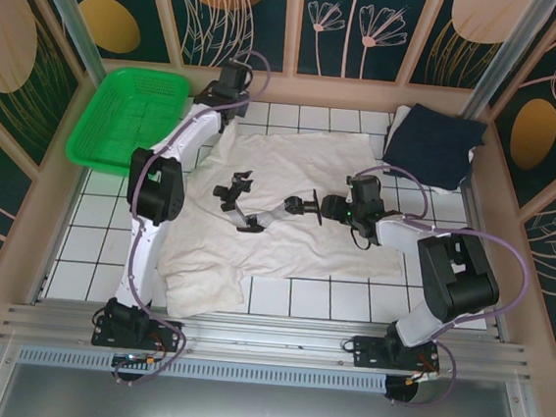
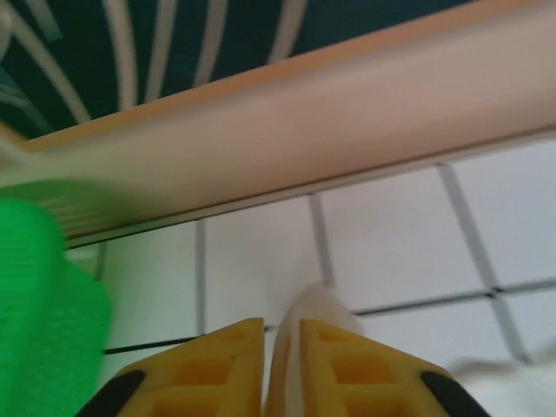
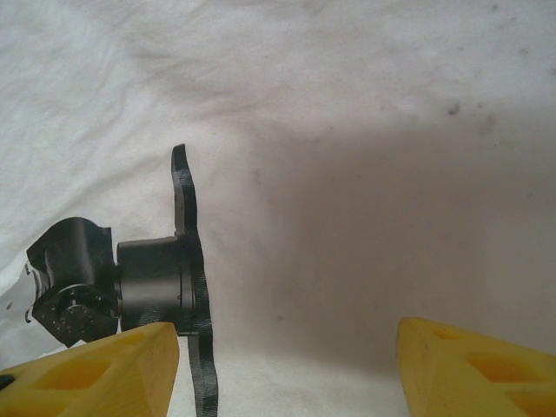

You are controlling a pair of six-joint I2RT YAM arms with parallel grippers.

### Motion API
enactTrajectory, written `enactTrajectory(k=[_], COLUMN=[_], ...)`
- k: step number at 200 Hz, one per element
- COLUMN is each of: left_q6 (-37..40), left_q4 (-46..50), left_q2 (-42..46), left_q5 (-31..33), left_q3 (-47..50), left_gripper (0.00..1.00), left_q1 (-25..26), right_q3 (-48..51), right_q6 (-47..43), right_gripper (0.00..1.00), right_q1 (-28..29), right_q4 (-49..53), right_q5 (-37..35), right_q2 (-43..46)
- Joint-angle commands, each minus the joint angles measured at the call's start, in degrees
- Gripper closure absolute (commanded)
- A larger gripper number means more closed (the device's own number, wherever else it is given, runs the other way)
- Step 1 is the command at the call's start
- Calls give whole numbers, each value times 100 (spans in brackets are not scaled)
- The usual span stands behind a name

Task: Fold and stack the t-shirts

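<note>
The cream t-shirt [image 1: 285, 234] lies spread over the middle of the tiled table, with a black robot-arm print [image 1: 258, 207] on it. A folded dark navy t-shirt [image 1: 432, 140] sits at the back right corner. My left gripper [image 1: 227, 100] is at the far edge by the back wall. In the left wrist view its yellow fingers [image 2: 226, 356] are shut on a fold of the cream cloth [image 2: 321, 304]. My right gripper [image 1: 342, 207] hovers low over the cream shirt's middle. It stands open [image 3: 287, 334] above bare cloth [image 3: 347, 174], beside the black print [image 3: 156, 278].
A bright green mesh basket [image 1: 129, 115] stands at the back left, close to my left gripper, and shows as a green blur [image 2: 43, 304]. The wooden back wall rail [image 2: 347, 113] runs just beyond the left fingers. Metal rails border the table's near edge.
</note>
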State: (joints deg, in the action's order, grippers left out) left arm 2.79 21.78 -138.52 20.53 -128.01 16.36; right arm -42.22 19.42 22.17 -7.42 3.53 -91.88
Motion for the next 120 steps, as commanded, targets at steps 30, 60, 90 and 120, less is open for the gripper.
enactTrajectory(k=[30, 60, 90, 120], left_q6=[-133, -781, -1177, -1596], left_q4=[112, 875, 190, -45], left_q2=[-222, 158, 1516, 1802], left_q5=[1480, 1408, -125, -468], left_q3=[-263, -284, 2064, 3427], left_gripper=[54, 43, 32, 29], left_q1=[-292, -292, -59, 44], right_q3=[-80, -152, -541, -753], right_q6=[-78, -155, -244, -208], right_gripper=[32, 32, 32, 33], right_q1=[-11, -20, -73, -160], right_q4=[248, 157, 142, 191], right_q5=[-45, -111, -161, -274], right_q2=[138, 44, -419, -723])
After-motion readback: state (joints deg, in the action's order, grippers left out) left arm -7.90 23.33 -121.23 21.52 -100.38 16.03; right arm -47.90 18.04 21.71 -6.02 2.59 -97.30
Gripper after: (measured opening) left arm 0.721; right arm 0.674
